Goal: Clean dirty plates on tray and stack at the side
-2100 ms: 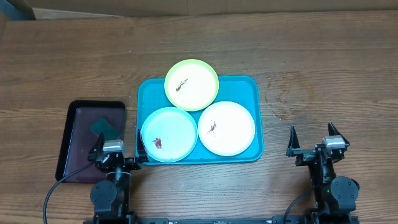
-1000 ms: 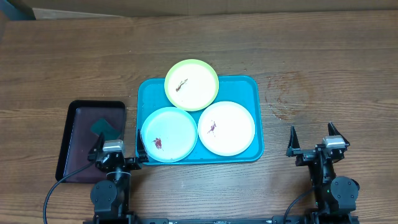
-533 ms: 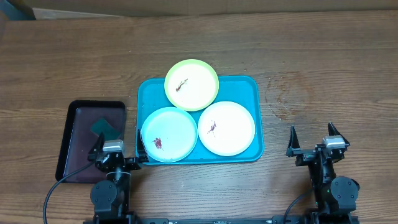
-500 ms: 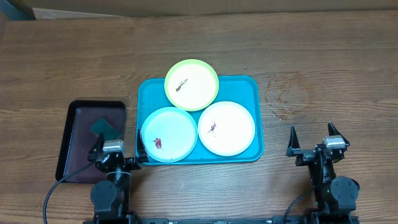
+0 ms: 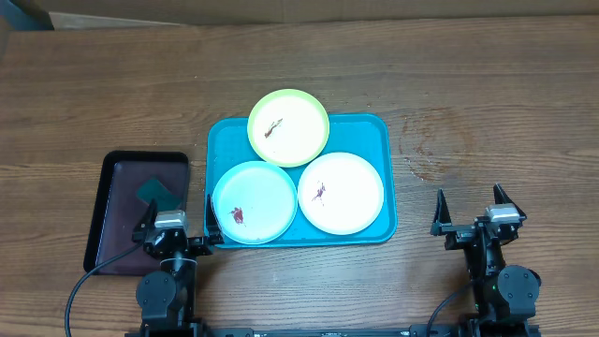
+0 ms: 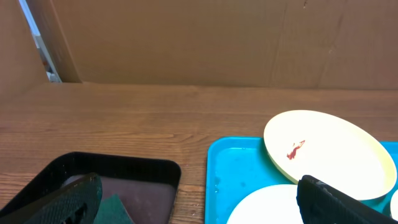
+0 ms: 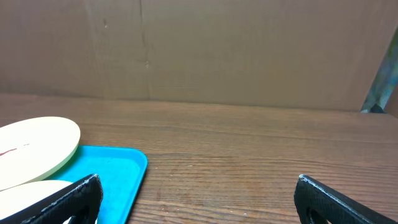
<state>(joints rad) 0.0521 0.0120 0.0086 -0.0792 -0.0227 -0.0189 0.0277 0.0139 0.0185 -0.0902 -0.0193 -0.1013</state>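
Observation:
The turquoise tray [image 5: 367, 136] lies mid-table with three plates on it. A yellow-green plate [image 5: 288, 127] overhangs the tray's far rim, a light blue plate [image 5: 255, 201] sits front left, and a white plate [image 5: 341, 193] front right. Each carries a small reddish-brown smear. My left gripper [image 5: 178, 213] is open at the tray's front left corner and holds nothing; in the left wrist view its fingers [image 6: 62, 199] frame the gap between the two trays. My right gripper [image 5: 469, 201] is open over bare wood right of the tray [image 7: 118, 168].
A dark maroon tray [image 5: 136, 211] holding a green sponge [image 5: 157, 194] lies left of the turquoise tray, partly under my left gripper. Cardboard [image 6: 186, 37] walls the table's far side. Faint stains [image 5: 426, 140] mark the wood right of the tray.

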